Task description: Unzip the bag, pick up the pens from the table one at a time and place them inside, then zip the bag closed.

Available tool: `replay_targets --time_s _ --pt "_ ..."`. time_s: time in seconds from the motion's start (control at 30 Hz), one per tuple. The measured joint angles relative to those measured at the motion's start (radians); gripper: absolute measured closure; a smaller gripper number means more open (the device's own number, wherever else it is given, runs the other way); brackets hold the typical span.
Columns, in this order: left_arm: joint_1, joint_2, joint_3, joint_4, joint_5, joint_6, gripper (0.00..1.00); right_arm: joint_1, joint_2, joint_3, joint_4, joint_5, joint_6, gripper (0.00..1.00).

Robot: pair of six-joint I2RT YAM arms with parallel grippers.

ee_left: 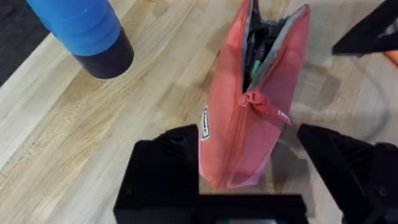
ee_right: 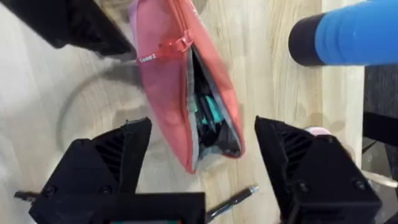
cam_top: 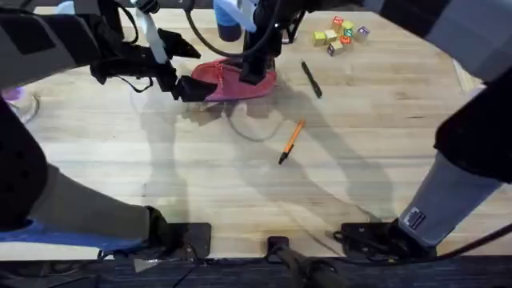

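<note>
At the far middle of the pale plank worktop [cam_top: 240, 200], the pink-red fabric pouch [cam_top: 236, 80] lay partly unzipped, teal and dark items showing inside. Both pincers, left [ee_left: 249, 171] and right [ee_right: 199, 146], stood open astride its ends. The orange pen [cam_top: 291, 141] and black pen [cam_top: 311, 80] lay outside.

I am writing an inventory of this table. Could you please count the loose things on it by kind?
Pink-red pencil pouch: 1
Pens: 2, black pen and orange pen
Blue bottle: 1
Small coloured blocks: about 6, too small to count surely
Total: about 10
</note>
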Motion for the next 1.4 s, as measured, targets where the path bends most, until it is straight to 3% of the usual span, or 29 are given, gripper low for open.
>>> replay_targets --time_s 0.2,0.3,0.33,0.7,1.1,1.4 --pt "0.000 0.000 0.000 0.000 0.000 0.000 0.007 -0.008 -0.047 -0.005 -0.035 0.000 0.012 0.004" --pt "0.000 0.000 0.000 0.000 0.000 0.000 0.008 -0.059 -0.124 -0.063 -0.035 0.000 0.035 0.004" --pt "0.000 0.000 0.000 0.000 0.000 0.000 0.007 -0.126 -0.179 -0.135 -0.028 0.000 0.064 0.004" --pt "0.000 0.000 0.000 0.000 0.030 0.000 0.007 -0.285 -0.273 -0.314 0.023 0.000 0.228 0.005" --pt "0.000 0.000 0.000 0.000 0.038 0.000 0.007 -0.298 -0.281 -0.351 0.006 0.086 0.554 0.004" --pt "0.000 0.000 0.000 0.000 0.045 0.000 0.007 -0.298 -0.281 -0.351 0.006 0.102 0.628 0.004"
